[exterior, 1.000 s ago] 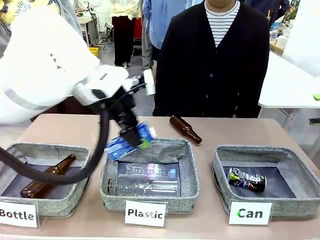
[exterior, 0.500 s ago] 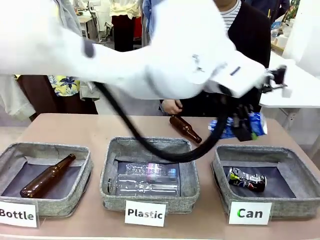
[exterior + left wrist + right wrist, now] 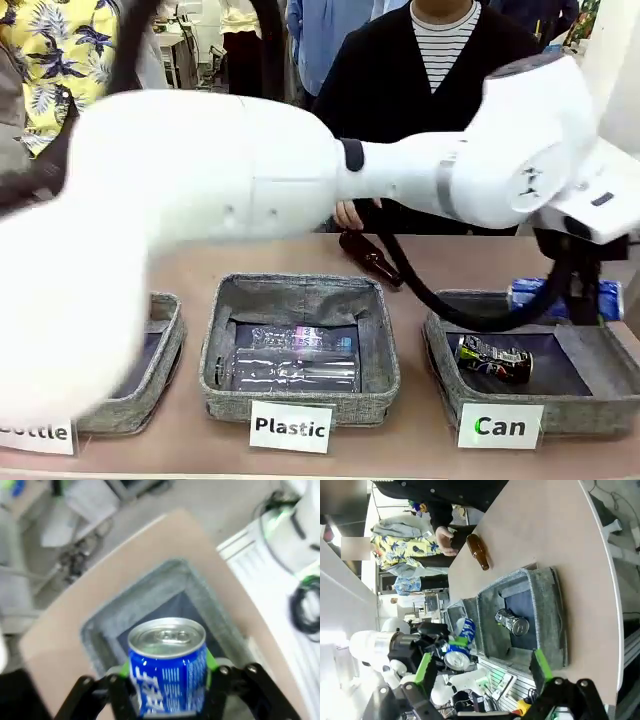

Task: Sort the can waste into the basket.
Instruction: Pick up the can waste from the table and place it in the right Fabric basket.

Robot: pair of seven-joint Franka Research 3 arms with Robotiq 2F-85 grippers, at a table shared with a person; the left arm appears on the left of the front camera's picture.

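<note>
Blue aluminium drink can (image 3: 167, 667) hangs over the grey woven "Can" basket (image 3: 445, 330), clamped in the left claw (image 3: 167, 692).
Basket lies directly beneath, near the counter's right edge; crushed black can (image 3: 494, 360) inside; right claw (image 3: 482, 672) gapes empty.

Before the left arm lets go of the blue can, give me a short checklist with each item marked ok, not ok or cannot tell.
1. Left gripper shut on the blue can: ok, pads clamp both sides.
2. Can above the basket labelled "Can": ok in the left wrist view, where grey walls and dark lining lie under the can.
3. Landing spot free: cannot tell; the black can already lies inside, and its place relative to the drop point is unclear.
4. Right gripper open and out of the way: ok, it looks on from the side.
5. Person's hand away from the basket: ok, it stays near the brown bottle on the table.
</note>
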